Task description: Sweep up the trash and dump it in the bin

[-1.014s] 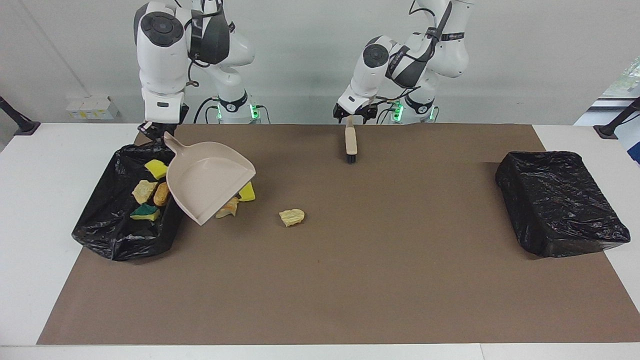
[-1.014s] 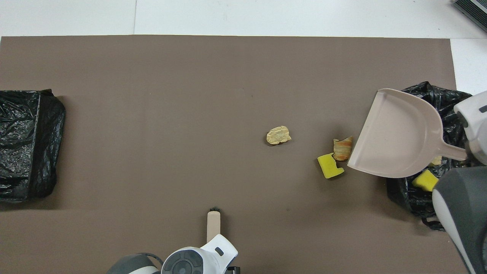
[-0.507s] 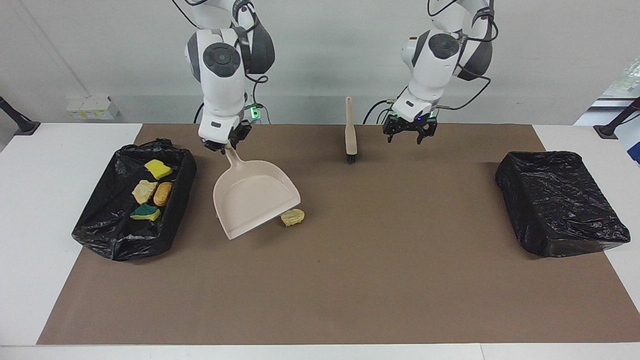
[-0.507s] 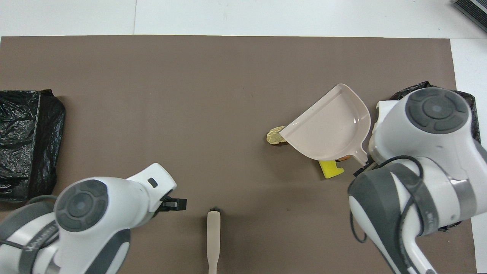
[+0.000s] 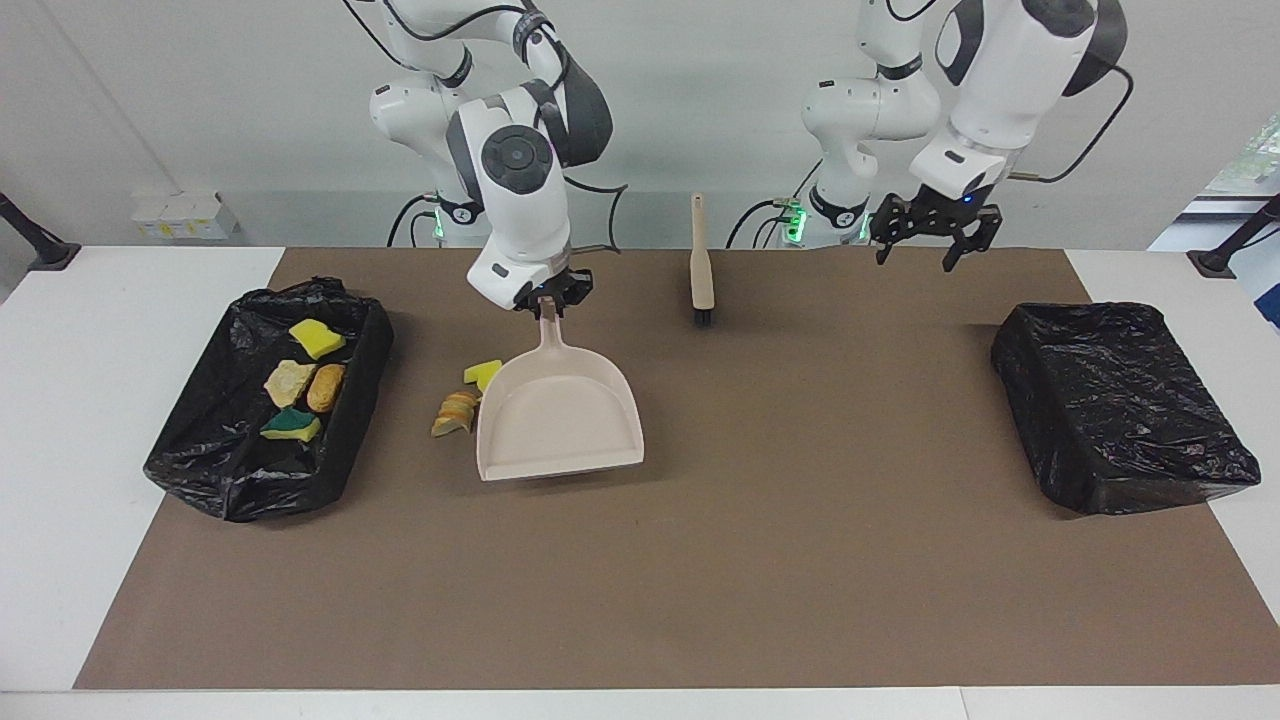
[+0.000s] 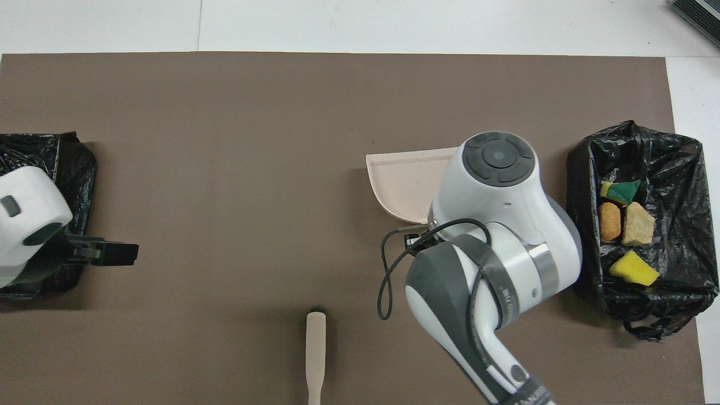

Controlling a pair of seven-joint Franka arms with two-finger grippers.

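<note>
Right gripper [image 5: 543, 297] clamped on dustpan [image 5: 558, 420] handle, pan held above mat beside two scraps [image 5: 462, 403]. Left gripper [image 5: 932, 244] spread wide, empty, raised near covered bin [image 5: 1120, 405].

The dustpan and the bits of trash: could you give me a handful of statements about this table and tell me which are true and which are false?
1. The right gripper holds the dustpan by its handle. True.
2. The brush is in the left gripper. False: the brush stands alone on the mat, and the left gripper hangs open in the air with nothing in it.
3. Four scraps lie in the bin at the right arm's end of the table. True.
4. All the trash is binned. False: a yellow sponge chunk and a tan lump lie on the mat beside the dustpan.
5. The other bin holds trash. False: none shows in it.
</note>
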